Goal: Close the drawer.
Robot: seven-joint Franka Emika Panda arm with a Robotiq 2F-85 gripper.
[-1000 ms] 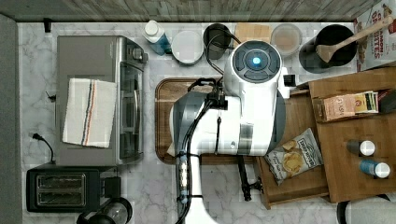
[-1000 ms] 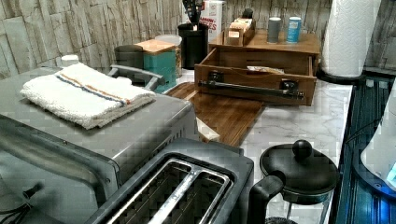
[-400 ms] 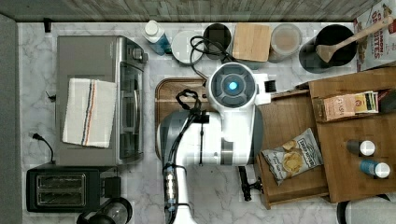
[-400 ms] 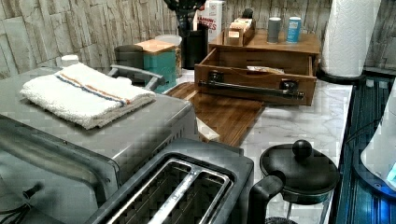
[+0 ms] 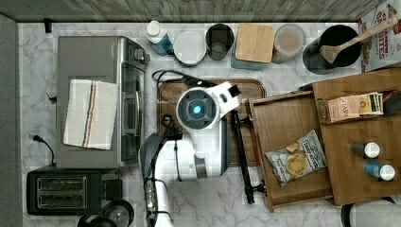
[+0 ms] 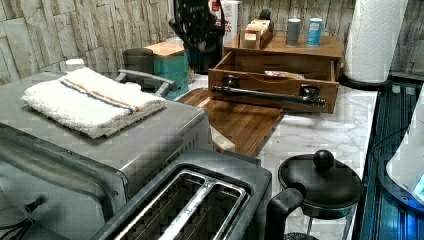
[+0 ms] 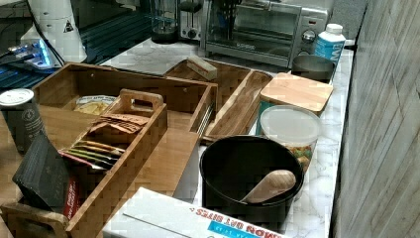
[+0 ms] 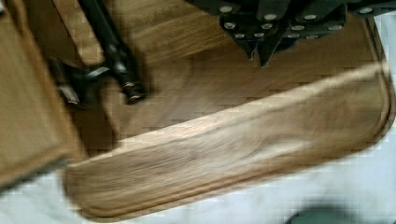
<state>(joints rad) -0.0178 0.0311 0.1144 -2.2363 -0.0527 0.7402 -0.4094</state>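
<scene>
My end effector (image 8: 261,49), fingers pressed together and holding nothing, hangs over the tray (image 5: 168,94) beside the open drawer (image 5: 283,123). The drawer, stiff wood carrying only a chip bag (image 5: 295,158), should slide easily; I judge its black handle (image 5: 241,151) the spot to push.

Claw (image 6: 192,22) hung dark and blurred above the back of the tray (image 6: 245,120); finger state unclear. Drawer (image 6: 272,80) stood pulled out just to the left view's right of the claw, bar handle (image 6: 267,95) facing front. Folded towel (image 6: 92,100) lay on the toaster oven (image 6: 100,150), well forward of the claw.
</scene>
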